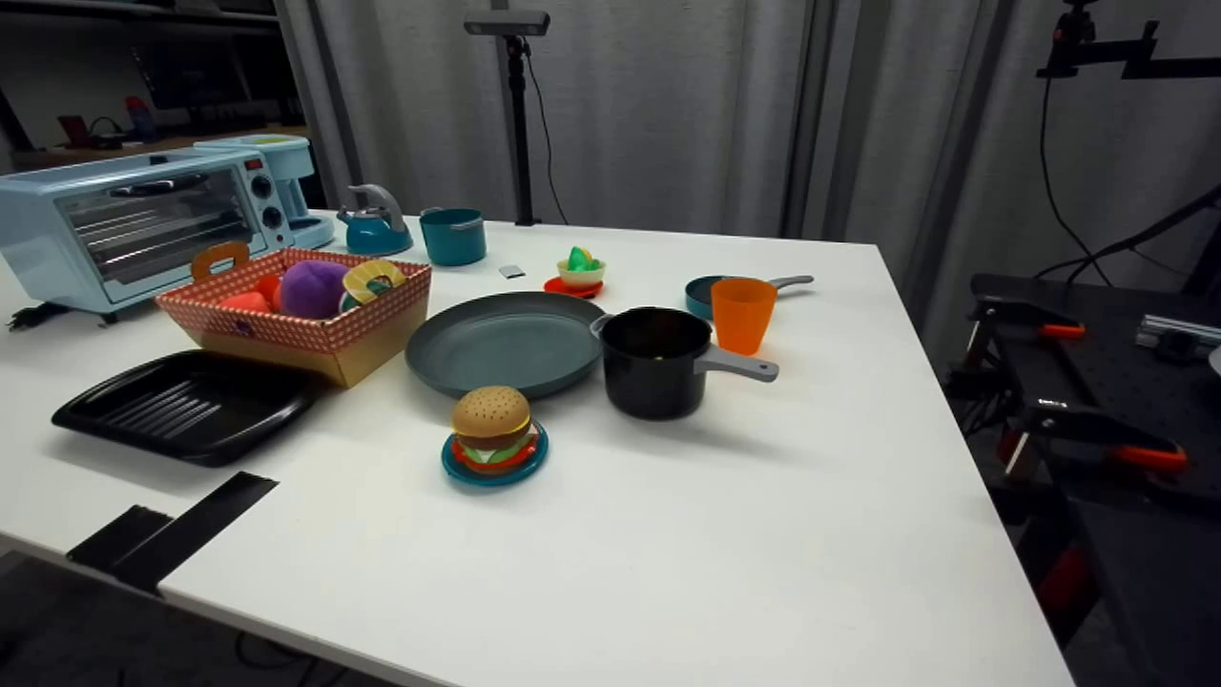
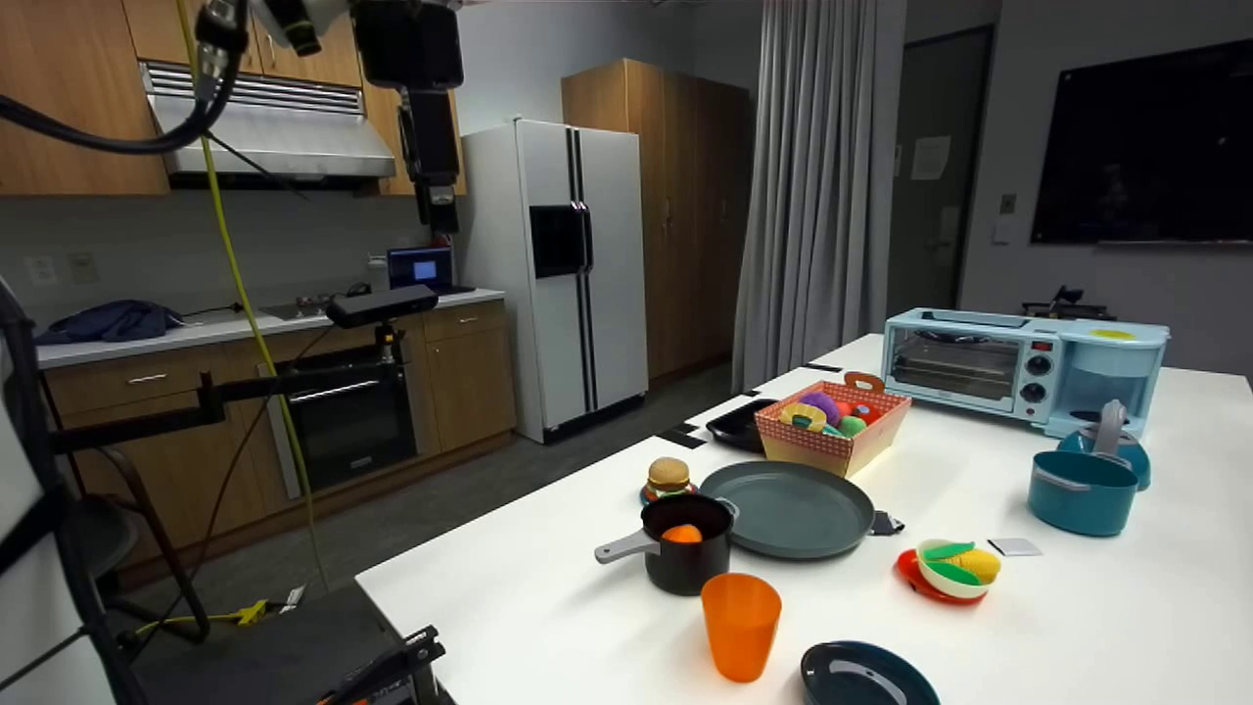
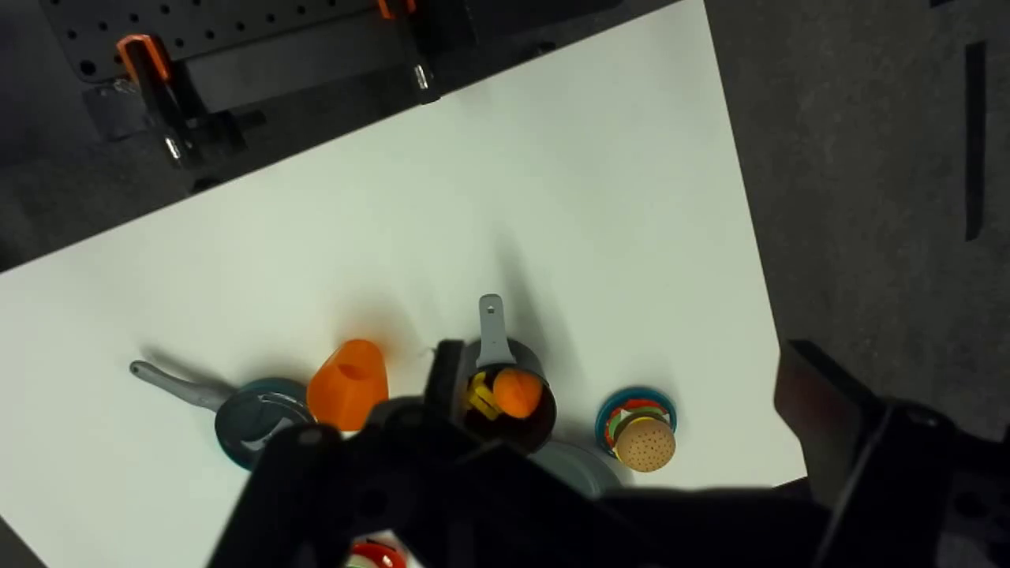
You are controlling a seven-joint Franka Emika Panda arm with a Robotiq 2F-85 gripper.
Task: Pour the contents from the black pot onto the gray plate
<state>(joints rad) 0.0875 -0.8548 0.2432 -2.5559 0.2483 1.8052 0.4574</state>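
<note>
The hand (image 3: 622,349) hangs well above the counter (image 1: 763,534), its two fingers spread wide and gripping nothing. Below it in the wrist view, partly hidden by one finger, the black saucepan (image 1: 653,377) stands upright on the counter, its long gray handle pointing away from the gray plate (image 1: 520,343). An orange toy-food piece (image 3: 518,393) lies inside the saucepan, with yellow pieces (image 3: 481,397) just beside it. The plate rests flat right next to the saucepan, on the side opposite the handle; whether the two actually touch is hard to tell from these angles.

Near both, a toy burger (image 1: 492,420) sits on a small blue saucer (image 1: 498,477). On the saucepan's other side an orange cup (image 2: 741,632) stands upright, between the saucepan and a small teal frying pan (image 2: 866,676). Farther along the counter, a cream bowl (image 2: 940,580) of toy corn (image 2: 976,565) sits on a red saucer (image 2: 910,568).

Across the plate from the saucepan, a red-checked basket (image 1: 277,329) holds purple, red and yellow toy food (image 1: 313,289), and a ribbed black tray (image 1: 248,405) lies just beside it. Beyond the basket stand a light-blue toaster oven (image 1: 143,229), a teal kettle (image 1: 375,234) and a teal pot (image 1: 453,240).
</note>
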